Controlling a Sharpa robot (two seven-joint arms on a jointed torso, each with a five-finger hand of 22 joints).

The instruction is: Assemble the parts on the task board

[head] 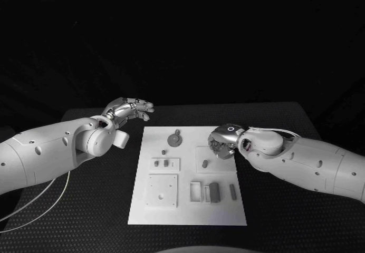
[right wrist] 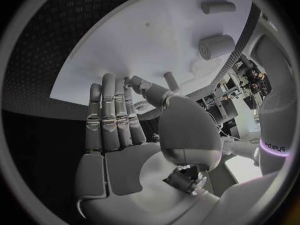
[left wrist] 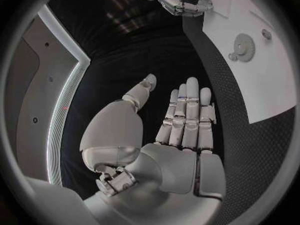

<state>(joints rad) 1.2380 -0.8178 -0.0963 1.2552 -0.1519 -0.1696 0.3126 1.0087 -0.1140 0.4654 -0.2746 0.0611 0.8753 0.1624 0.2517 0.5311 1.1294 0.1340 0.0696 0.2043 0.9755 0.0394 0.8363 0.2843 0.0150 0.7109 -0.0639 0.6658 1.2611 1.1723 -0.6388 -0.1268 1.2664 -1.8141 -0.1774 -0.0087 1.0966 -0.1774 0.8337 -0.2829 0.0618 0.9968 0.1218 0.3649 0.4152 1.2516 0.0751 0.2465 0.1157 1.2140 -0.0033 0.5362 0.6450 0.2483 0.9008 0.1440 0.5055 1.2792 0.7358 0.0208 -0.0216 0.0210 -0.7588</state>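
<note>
The white task board [head: 190, 211] lies in the middle of the black table. On it are a round grey part [head: 174, 139], small pegs [head: 161, 163], a square plate [head: 163, 190] and upright blocks [head: 213, 192]. My left hand [head: 129, 110] hovers off the board's far left corner, its fingers [left wrist: 187, 115] straight and nothing in the palm. My right hand [head: 224, 141] hangs over the board's far right area, fingers [right wrist: 112, 120] stretched out and empty. Its thumb tip lies close to a small peg [right wrist: 170, 80]. Two thicker cylinders [right wrist: 215, 46] lie beyond on the board [right wrist: 125, 50].
Black matting [head: 99, 211] surrounds the board on all sides. A white cable [head: 46, 203] loops under my left arm near the table's left side. In the left wrist view the board [left wrist: 262, 85] carries the round part [left wrist: 242, 47], with my right hand [left wrist: 184, 4] beyond.
</note>
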